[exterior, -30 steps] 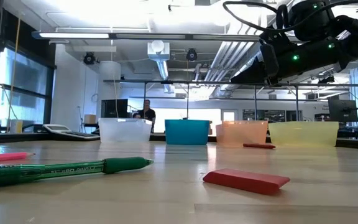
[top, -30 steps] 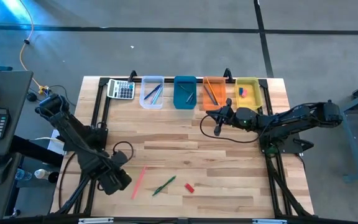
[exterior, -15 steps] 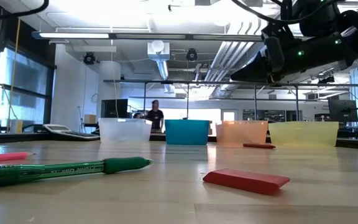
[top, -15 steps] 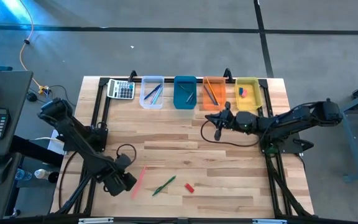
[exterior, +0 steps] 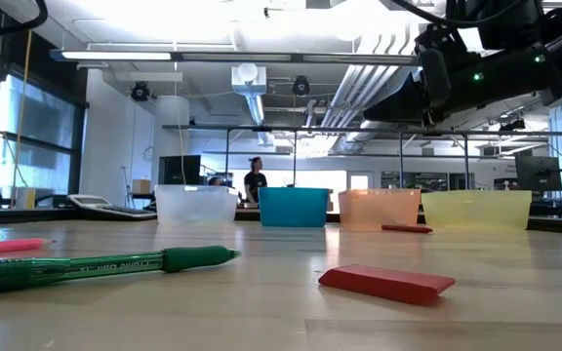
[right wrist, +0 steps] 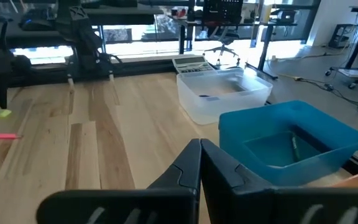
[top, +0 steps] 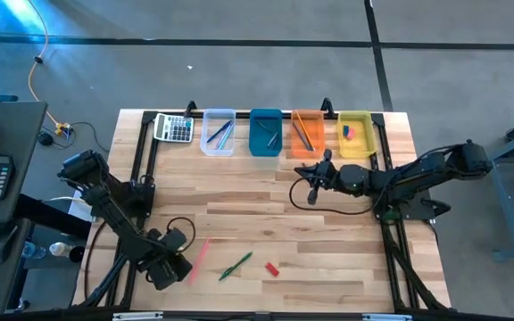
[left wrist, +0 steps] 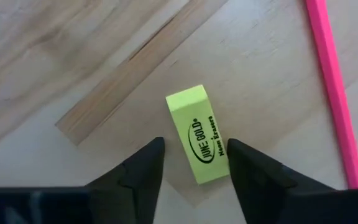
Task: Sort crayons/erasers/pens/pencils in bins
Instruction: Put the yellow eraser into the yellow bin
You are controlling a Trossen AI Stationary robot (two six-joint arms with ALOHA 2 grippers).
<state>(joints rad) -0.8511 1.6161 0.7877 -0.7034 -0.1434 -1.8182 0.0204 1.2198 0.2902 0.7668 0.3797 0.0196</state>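
Left gripper [left wrist: 191,163] is down low at the near left corner of the table [top: 328,232], fingers [left wrist: 140,171] partly open, and a yellow eraser [left wrist: 199,134] lies flat on the wood right in the gap between them. Neither finger is touching it that I can see. Just beside it runs a long pink stick [left wrist: 335,93], clear of the gripper.

Further along the near edge, a green pen [exterior: 105,265] lies on the boards, and a red eraser [exterior: 386,282] sits close by it, both loose on the table.

Across the back edge stand the four bins in a row: the clear bin [top: 219,131], then the blue bin [top: 265,132], the orange bin [top: 307,132] and the yellow bin [top: 355,134]. Thin sticks show inside the clear, blue and orange ones; the yellow one holds small chunky pieces, blue and pink. A grey calculator [top: 174,128] rests just beside the clear bin.

Right gripper [right wrist: 200,163] hangs above the table in front of the orange bin, fingers pressed together with nothing between them.

Beyond the table, far back in the room, a person [exterior: 256,181] stands between the clear and blue bins as seen from table height.
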